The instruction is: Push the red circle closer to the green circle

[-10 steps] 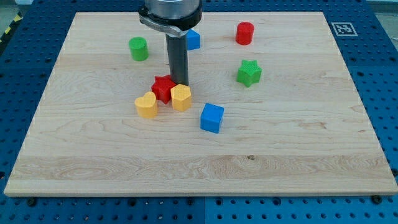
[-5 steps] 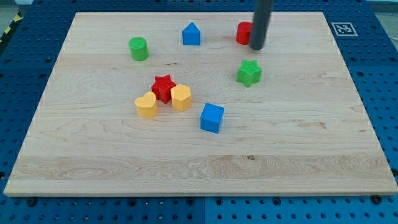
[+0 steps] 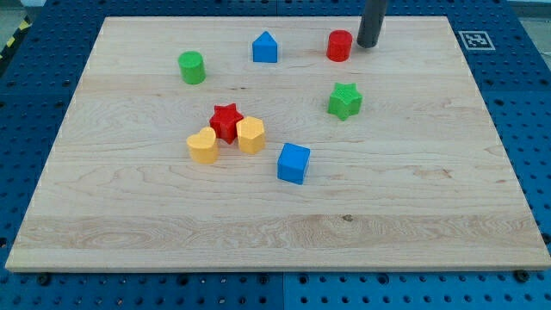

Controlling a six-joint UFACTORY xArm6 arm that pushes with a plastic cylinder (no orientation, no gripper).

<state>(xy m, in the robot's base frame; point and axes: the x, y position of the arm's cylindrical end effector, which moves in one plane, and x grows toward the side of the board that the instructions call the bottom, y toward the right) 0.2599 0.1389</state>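
Observation:
The red circle [image 3: 339,46] stands near the view's top, right of centre. The green circle [image 3: 191,67] stands far to its left, at the upper left of the board. My tip [image 3: 368,44] is just right of the red circle, with a small gap between them. The rod rises out of the view's top.
A blue pentagon-like block [image 3: 265,47] stands between the two circles. A green star [image 3: 344,101] lies below the red circle. A red star [image 3: 226,121], a yellow heart [image 3: 203,145] and a yellow hexagon [image 3: 250,135] cluster mid-board. A blue cube [image 3: 294,163] lies lower right of them.
My tip moved from beside the red star up and right across the board, then to just right of the red circle. No block has moved.

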